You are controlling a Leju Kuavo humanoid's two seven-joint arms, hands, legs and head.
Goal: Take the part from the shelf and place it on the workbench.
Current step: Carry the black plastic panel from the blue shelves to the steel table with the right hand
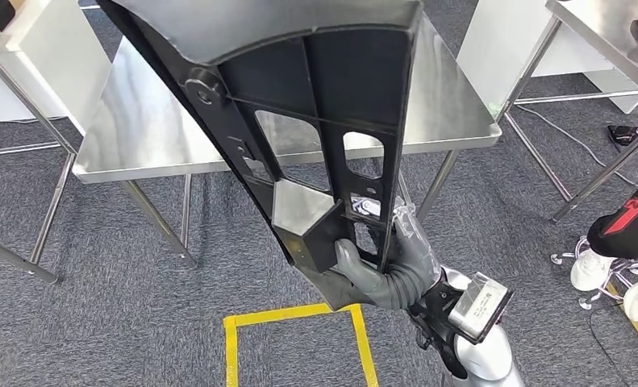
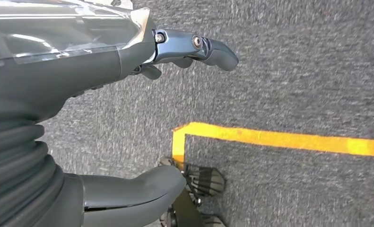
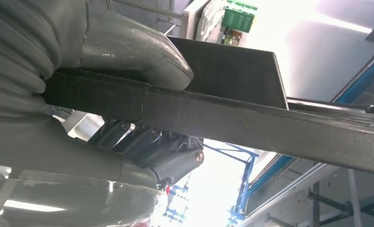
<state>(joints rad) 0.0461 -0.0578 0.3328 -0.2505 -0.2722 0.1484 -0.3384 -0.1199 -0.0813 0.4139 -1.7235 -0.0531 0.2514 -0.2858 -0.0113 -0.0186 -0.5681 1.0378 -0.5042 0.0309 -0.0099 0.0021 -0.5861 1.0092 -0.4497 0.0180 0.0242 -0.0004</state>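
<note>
A long black plastic part (image 1: 315,121) with ribs and cut-out windows rises from my right hand (image 1: 380,262) up past the top of the head view, over the steel workbench (image 1: 138,129). My right hand grips its lower end. In the right wrist view the thumb (image 3: 133,52) presses one side of the part's edge (image 3: 251,125) and the dark fingers (image 3: 152,149) wrap the other. My left hand (image 2: 128,56) hangs over the grey carpet with its fingers apart and holds nothing.
A yellow taped square (image 1: 295,343) marks the carpet in front of the workbench. A second steel table (image 1: 614,40) stands at the right, another table frame (image 1: 9,89) at the left. A person's leg and white shoes (image 1: 622,258) stand at the right edge.
</note>
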